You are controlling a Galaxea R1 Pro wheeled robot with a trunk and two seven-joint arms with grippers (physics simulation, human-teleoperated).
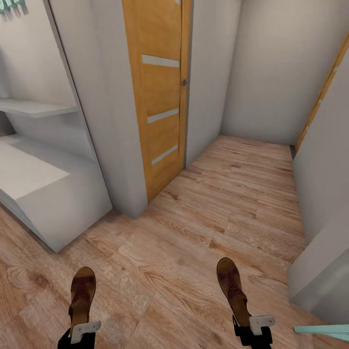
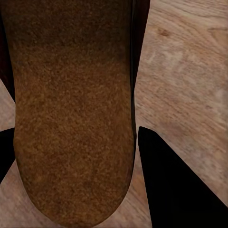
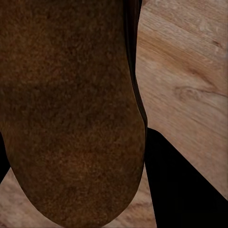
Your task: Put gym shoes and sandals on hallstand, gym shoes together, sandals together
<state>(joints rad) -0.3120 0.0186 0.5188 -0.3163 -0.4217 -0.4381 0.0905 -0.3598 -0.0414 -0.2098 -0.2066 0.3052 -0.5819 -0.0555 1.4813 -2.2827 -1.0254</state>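
Sandals [image 1: 81, 295] [image 1: 232, 286]: brown, tan insoles. Floor [image 1: 203, 228]: light brown wood grain. Door [image 1: 157, 87]: orange wood, pale stripes. Hallstand [image 1: 43, 184]: pale grey.

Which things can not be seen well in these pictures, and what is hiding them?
- Left gripper: head view, cut by the bottom edge; the sandal it holds covers its fingers.
- Right gripper: the same, under the other sandal.
- Both wrist views: a sandal sole hides most of the corridor floor.
- Hallstand: cut by the left edge.

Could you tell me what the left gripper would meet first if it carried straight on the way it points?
Probably the floor; the left gripper holds a sandal and points down toward the wood, though depth is unclear.
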